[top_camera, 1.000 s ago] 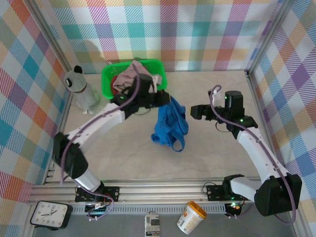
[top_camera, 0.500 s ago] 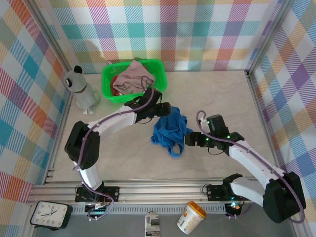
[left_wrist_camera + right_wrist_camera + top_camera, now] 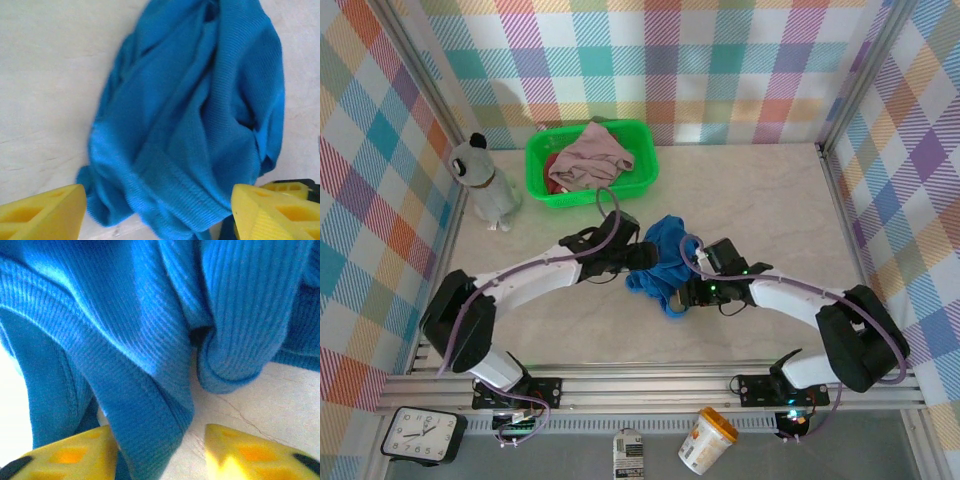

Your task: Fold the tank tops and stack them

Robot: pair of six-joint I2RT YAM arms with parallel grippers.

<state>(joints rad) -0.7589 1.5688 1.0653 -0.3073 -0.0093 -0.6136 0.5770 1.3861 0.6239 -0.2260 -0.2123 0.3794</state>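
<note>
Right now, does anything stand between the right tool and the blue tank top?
Nothing visible does. The right tool is at the edge of the blue tank top, and a fold of cloth lies between its open fingers.

A crumpled tank top (image 3: 665, 262) lies mid-worktop (image 3: 770, 200), with the left claw (image 3: 642, 257) open above its left side and the right claw (image 3: 688, 293) at its near-right edge. At back left, a basket (image 3: 590, 200) holds another tank top (image 3: 592, 155).

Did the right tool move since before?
Yes. The right tool swung left and toward the table's near edge, away from the right wall, reaching the blue tank top.
</note>
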